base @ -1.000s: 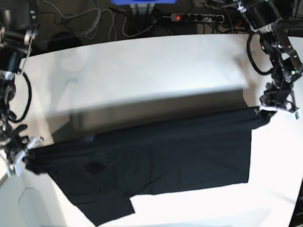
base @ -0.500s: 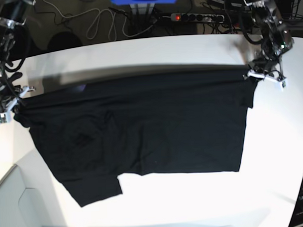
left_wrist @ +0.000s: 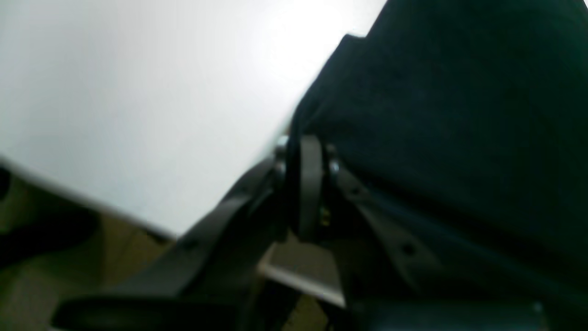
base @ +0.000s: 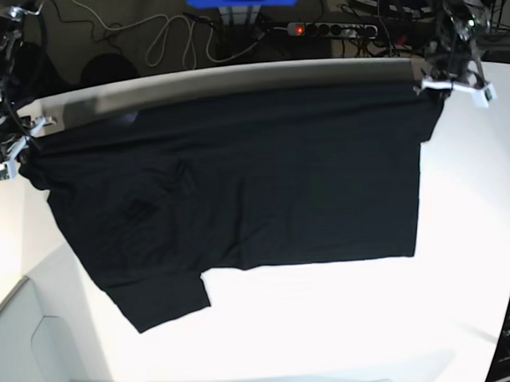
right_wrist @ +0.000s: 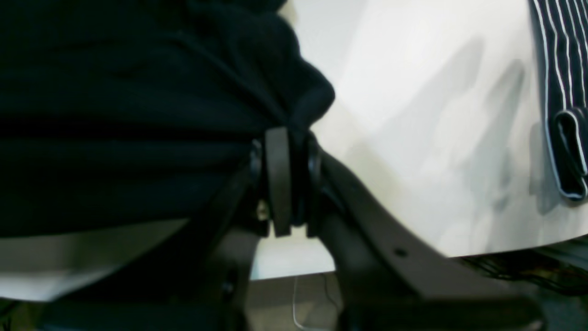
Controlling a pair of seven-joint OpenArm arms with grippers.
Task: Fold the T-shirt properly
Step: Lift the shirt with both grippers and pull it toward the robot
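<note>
White table point(base: 344, 339) filled most of the base view, with cables and a power strip point(base: 331, 27) on the dark floor behind it. At the far corners, the left gripper point(base: 454, 82) and the right gripper point(base: 12, 153) were each pressed together on a bunched corner of the shirt point(base: 238, 183), which hung stretched between them with its lower part draped onto the table. It looked light, limp and prone to sag, so pinching corners or hems and keeping the edge taut seemed the sound way to hold it. Only the base view showed the whole spread and the loose sleeve at the lower left; the wrist views showed cloth gathered right at the jaws, and the right one alone showed a striped cloth point(right_wrist: 558, 92) at the table's edge.
</note>
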